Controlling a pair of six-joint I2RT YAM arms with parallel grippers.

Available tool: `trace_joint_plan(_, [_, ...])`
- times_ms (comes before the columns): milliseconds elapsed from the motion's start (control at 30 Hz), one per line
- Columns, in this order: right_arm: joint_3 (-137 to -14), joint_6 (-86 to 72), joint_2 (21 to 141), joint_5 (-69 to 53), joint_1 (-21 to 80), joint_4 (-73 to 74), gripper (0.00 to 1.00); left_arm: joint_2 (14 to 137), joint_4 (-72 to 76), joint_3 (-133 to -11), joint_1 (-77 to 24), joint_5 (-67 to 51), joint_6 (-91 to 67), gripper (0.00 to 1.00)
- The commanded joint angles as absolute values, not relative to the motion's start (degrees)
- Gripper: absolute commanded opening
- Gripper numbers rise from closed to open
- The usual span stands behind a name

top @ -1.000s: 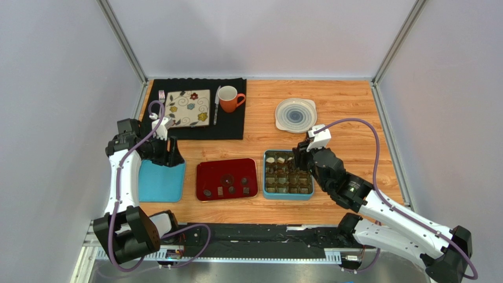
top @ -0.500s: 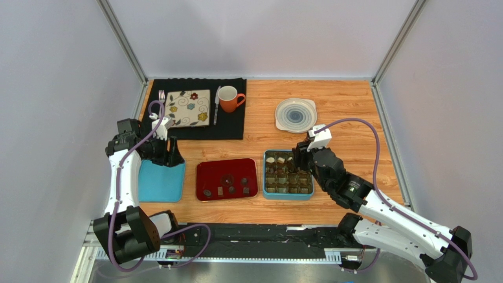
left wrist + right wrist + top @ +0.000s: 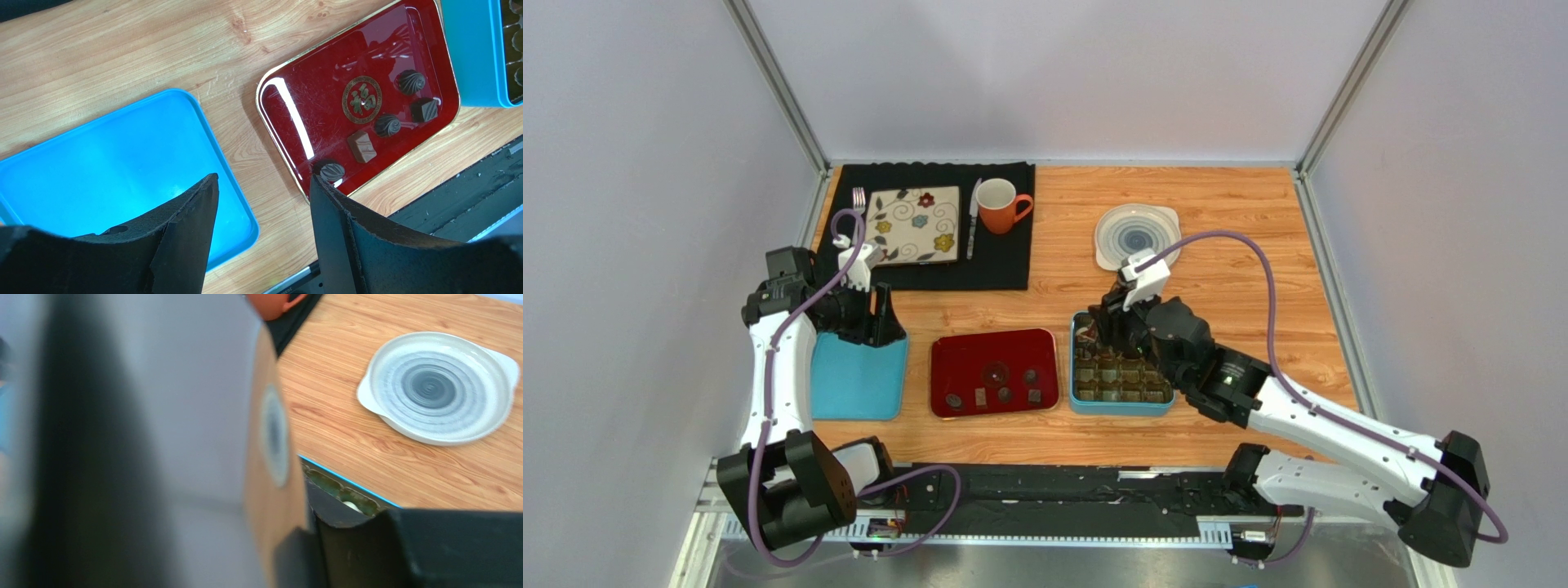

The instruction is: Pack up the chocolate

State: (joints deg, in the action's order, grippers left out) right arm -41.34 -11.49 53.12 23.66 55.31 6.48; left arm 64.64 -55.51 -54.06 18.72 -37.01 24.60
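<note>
**Top view.** The wooden desk (image 3: 1063,221) carries a red tray (image 3: 952,355) at its centre. A teal box (image 3: 1120,406) sits just beside the tray on the right and a blue tray (image 3: 854,386) on the left. Five dark pieces of chocolate (image 3: 1004,395) lie on the red tray. The left gripper (image 3: 879,326) hangs over the far edge of the blue tray. The right gripper (image 3: 1102,333) is at the far left corner of the teal box, and this view does not show whether it is spread or pressed together. At the far side are a black mat (image 3: 1008,263) with a flowered square plate (image 3: 913,226) and an orange mug (image 3: 1001,205), and a grey round plate (image 3: 1138,238).

**Left wrist view.** The left gripper is spread wide with nothing between its fingers (image 3: 184,239). The blue tray lies below it. The red tray bears a round gold emblem (image 3: 361,99) with the character 福. Beside the emblem lie three swirled round pieces of chocolate and two squarish ones.

**Right wrist view.** This view is heavily blurred, and the right gripper's state cannot be told from it. The teal box's rim, one pale piece in a cell (image 3: 351,506), the grey round plate and the orange mug's edge are visible.
</note>
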Motion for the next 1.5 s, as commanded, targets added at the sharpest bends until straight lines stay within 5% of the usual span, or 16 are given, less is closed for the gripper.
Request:
trace_joint_plan(0, [-45.4,-9.9,57.6,22.5,57.7,0.5,0.38,63.2,-55.4,-55.5,19.2,-38.2,25.9,0.65])
trace_joint_plan(667, [-50.8,-13.3,77.4,18.2,63.3,-9.9,0.38,63.1,-55.6,-56.1,19.2,-37.9,26.2,0.65])
trace_joint_plan(1100, [-50.3,-15.0,80.9,18.5,64.3,-10.7,0.48,63.2,-55.4,-56.1,19.2,-37.7,26.3,0.65])
trace_joint_plan(1467, [-48.3,-16.7,81.4,18.5,64.4,-11.0,0.46,63.1,-55.5,-55.9,19.2,-37.4,26.5,0.65])
